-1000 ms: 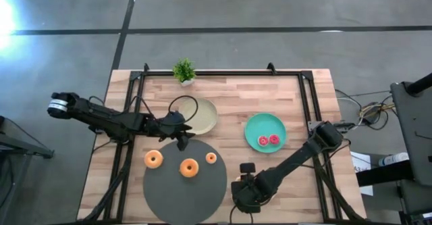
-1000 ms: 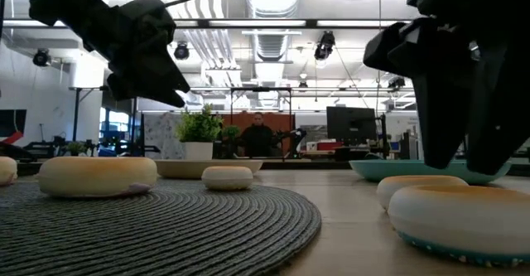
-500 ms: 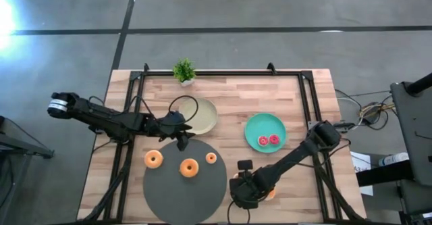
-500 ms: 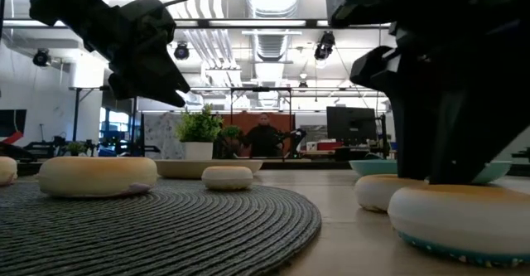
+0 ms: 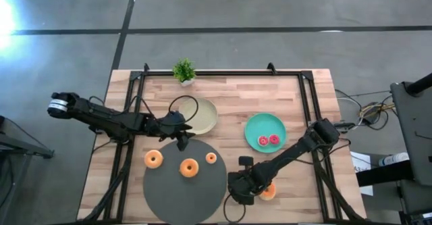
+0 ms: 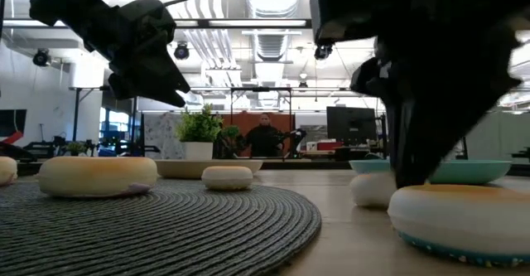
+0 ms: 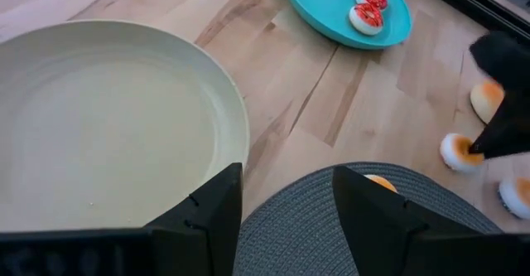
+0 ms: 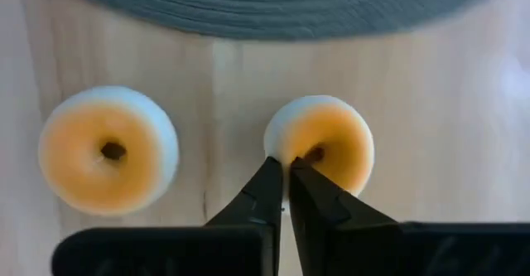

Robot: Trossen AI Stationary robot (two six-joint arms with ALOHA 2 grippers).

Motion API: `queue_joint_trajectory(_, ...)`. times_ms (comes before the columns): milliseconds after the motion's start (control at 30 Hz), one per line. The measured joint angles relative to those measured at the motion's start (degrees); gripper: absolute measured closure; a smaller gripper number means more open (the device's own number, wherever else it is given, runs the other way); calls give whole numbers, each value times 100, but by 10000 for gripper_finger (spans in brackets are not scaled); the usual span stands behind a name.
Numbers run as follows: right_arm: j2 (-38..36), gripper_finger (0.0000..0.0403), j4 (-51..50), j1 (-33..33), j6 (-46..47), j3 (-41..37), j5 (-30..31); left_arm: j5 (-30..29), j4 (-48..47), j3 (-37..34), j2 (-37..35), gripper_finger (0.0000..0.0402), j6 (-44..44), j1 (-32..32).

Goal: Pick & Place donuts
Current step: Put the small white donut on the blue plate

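Three donuts lie on the dark mat (image 5: 182, 192), orange undersides up: two larger donuts (image 5: 154, 159) (image 5: 189, 167) and a tiny donut (image 5: 210, 158). Two red-frosted tiny donuts (image 5: 268, 140) lie in the teal plate (image 5: 253, 125). My right gripper (image 5: 237, 192) is shut low over the table just right of the mat. Its tips (image 8: 286, 170) stand at a tiny donut (image 8: 327, 139), with another donut (image 8: 108, 150) beside it. One more donut (image 5: 268, 192) lies by the right arm. My left gripper (image 7: 286, 193) hovers open and empty between the beige plate (image 7: 99, 127) and the mat. My right gripper points down from above, its shut fingertips at the tiny donut's rim (image 8: 272, 143) on the side toward the donut beside it. The donut lies flat on the wood, orange underside up. I cannot tell whether the tips touch it.
A small potted plant (image 5: 183, 71) stands at the table's far edge. A black frame (image 5: 307, 103) runs round the tabletop. In the low view a larger donut (image 6: 464, 218) lies close to the near edge. Bare wood shows between the two plates.
My right gripper has gone toward the table's far edge, close to the mat's right rim, staying low over the table. This has uncovered an orange donut on its right. My left arm has kept still.
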Motion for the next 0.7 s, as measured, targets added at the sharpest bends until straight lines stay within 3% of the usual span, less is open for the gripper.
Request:
queue_joint_trajectory(167, -895, 394, 111, -281, 856, -269, -321, 85, 293, 4, 0, 239, 392, 0)
queue_joint_trajectory(267, -1714, 394, 632, -535, 1587, -860, -565, 113, 730, 4, 0, 239, 948, -1)
queue_joint_trajectory(400, -2952, 394, 2797, -943, 2893, -2110, -647, 115, 1623, 4, 0, 239, 2013, -2)
queue_joint_trajectory(533, -3816, 394, 5533, -1113, 4041, -3407, 904, 1, 2567, 18, 30, 239, 3463, -31)
queue_joint_trajectory(700, -4204, 394, 7307, -1098, 4814, -4384, 3129, -1035, 3395, 42, 140, 239, 5088, -86)
